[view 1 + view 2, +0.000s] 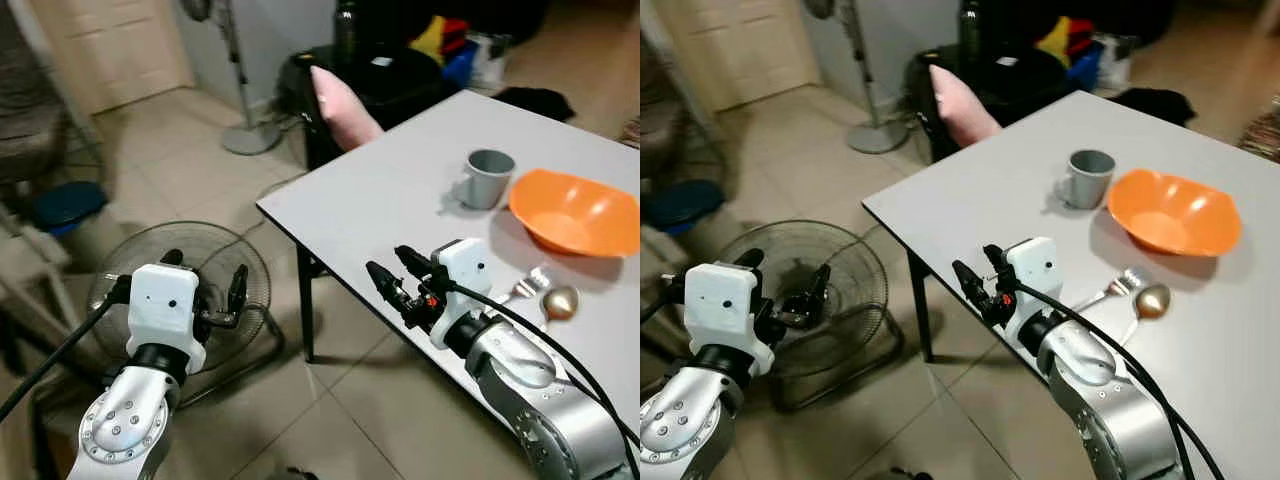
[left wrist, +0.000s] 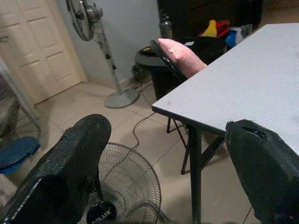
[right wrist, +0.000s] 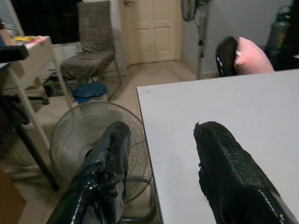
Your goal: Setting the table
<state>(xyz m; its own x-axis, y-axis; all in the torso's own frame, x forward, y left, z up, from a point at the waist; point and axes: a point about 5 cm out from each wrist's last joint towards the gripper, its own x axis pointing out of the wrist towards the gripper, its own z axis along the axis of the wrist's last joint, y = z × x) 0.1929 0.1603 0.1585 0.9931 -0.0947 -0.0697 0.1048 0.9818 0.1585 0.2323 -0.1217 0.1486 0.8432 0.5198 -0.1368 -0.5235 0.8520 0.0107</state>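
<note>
A grey mug (image 1: 488, 178) stands on the grey table (image 1: 380, 200), with an orange bowl (image 1: 575, 212) just to its right. In front of the bowl lie a gold spoon (image 1: 559, 302) and a silver utensil (image 1: 530, 283). My right gripper (image 1: 386, 260) hovers open over the table's near left edge, well short of the mug, with nothing between its fingers (image 3: 229, 172). My left gripper (image 1: 206, 270) is off the table to the left, open and empty, above the floor; its fingers (image 2: 70, 172) point toward the table corner.
A round fan cage (image 1: 190, 290) lies on the tiled floor below my left gripper. A black chair with a pink cushion (image 1: 345, 105) stands at the table's far side. A standing fan (image 1: 235, 90) and a bin with a blue lid (image 1: 65, 205) are farther left.
</note>
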